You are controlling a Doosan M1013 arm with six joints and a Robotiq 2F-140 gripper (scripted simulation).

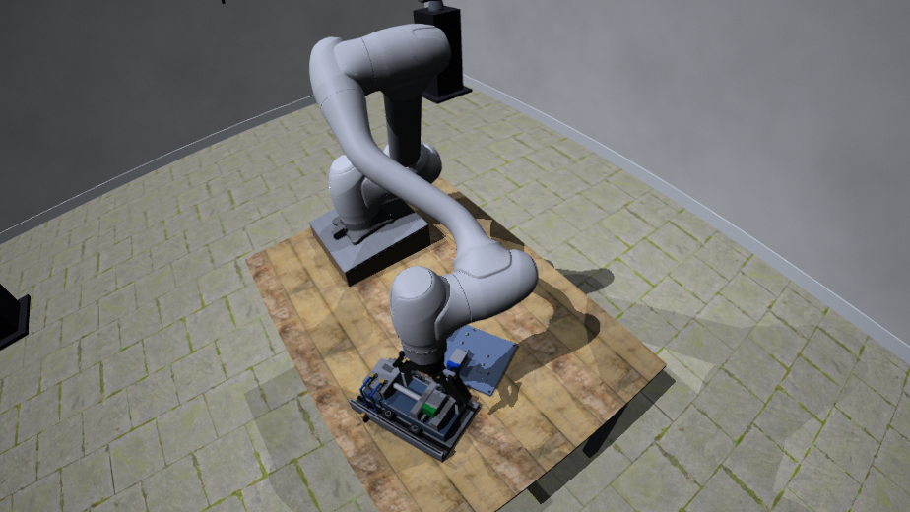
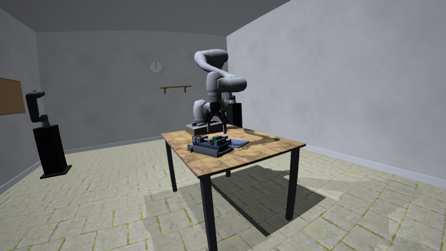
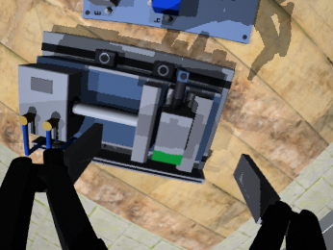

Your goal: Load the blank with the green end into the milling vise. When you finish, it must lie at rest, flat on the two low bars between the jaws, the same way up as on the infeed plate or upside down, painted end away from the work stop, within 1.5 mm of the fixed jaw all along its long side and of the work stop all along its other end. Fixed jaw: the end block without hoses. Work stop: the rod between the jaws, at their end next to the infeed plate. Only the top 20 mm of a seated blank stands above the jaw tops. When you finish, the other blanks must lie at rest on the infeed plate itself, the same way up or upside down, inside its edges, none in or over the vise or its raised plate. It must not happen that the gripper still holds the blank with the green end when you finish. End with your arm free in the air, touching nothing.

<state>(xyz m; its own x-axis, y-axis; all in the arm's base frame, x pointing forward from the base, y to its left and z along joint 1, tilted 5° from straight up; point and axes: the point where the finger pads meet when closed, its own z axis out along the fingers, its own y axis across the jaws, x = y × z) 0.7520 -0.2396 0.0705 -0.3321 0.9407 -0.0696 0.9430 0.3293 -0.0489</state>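
The blank with the green end (image 1: 430, 409) (image 2: 215, 138) (image 3: 173, 132) lies between the jaws, grey top up, its green end away from the work stop (image 3: 180, 88). The fixed jaw (image 3: 198, 130) runs along its right side in the wrist view. Any fine gap there or at the stop cannot be judged. A dark gap separates it from the moving jaw (image 3: 145, 122). Its underside and the two low bars are hidden. My gripper (image 2: 216, 131) (image 3: 171, 151) is open and empty above the vise, its fingers wide apart and clear of the blank.
The blue infeed plate (image 1: 499, 349) (image 2: 240, 144) (image 3: 217, 26) lies beside the vise, bearing a blue-ended blank (image 1: 455, 361) (image 3: 166, 6); its far part is cut off in the wrist view. The hose block (image 3: 43, 98) with brass fittings and blue hoses stands at the vise's other end, near one finger in the wrist view.
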